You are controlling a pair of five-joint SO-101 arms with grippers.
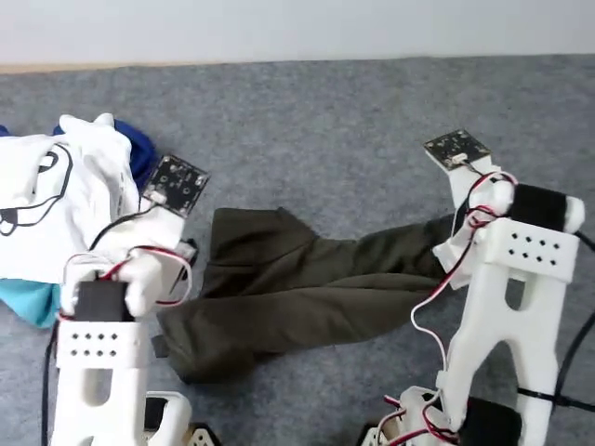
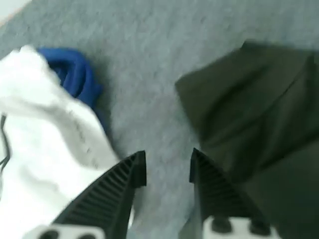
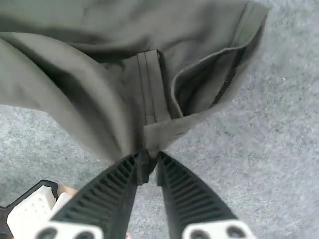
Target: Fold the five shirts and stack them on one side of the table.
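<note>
From the high view I count four shirts. One olive shirt (image 1: 297, 288) lies rumpled mid-desk between my arms. One white shirt (image 1: 56, 204), one blue shirt (image 1: 139, 153) and one turquoise shirt (image 1: 28, 297) are heaped at the left of the desk (image 1: 325, 121).

In the left wrist view, the left jaws stand parted above bare desk, between the white and olive shirts.

In the right wrist view, the right jaws pinch the olive shirt's seamed edge. I judge the cloth light and limp, best held at hems and corners.

I have open grey felt tabletop (image 1: 325, 111) along the far side. A heap of white and blue cloth shirts (image 1: 65, 186) blocks the left edge; a crumpled dark olive shirt (image 1: 297, 288) spans the middle.
</note>
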